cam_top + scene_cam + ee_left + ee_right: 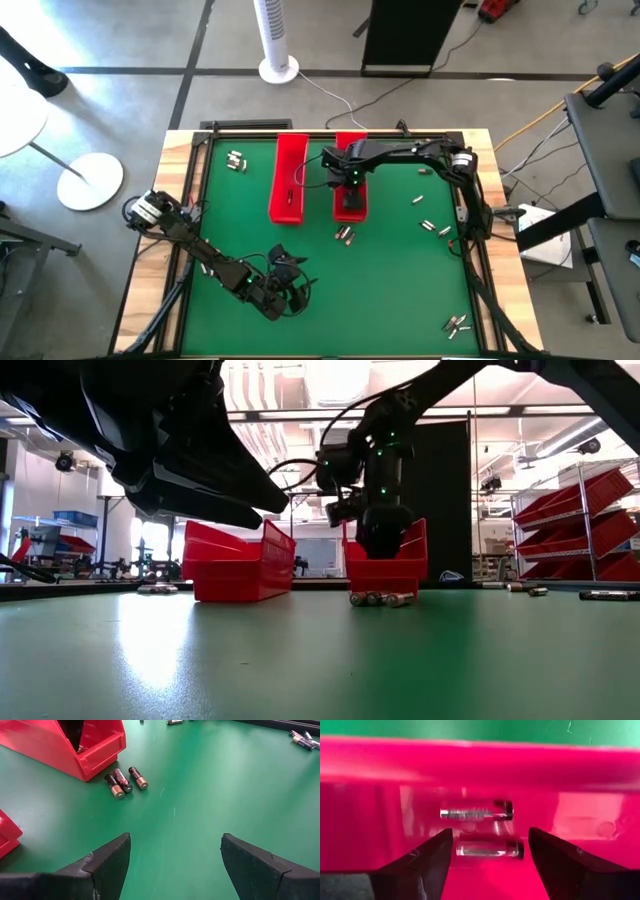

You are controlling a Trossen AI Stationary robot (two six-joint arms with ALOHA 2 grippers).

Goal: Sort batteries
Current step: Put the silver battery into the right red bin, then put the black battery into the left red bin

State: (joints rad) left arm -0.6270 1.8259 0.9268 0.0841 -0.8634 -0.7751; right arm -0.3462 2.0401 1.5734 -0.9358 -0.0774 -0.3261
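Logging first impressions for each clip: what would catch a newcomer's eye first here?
Two red trays stand side by side at the far middle of the green table. The right gripper hangs open inside the right-hand tray, over two batteries. Three more batteries lie just before that tray.

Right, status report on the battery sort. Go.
Right gripper open inside the right red tray, two batteries lying below it. Left gripper open, empty, over bare mat. Three batteries loose beside that tray. Nothing blocking.

Overhead, table-level, two wrist views; shared red trays (288, 180).
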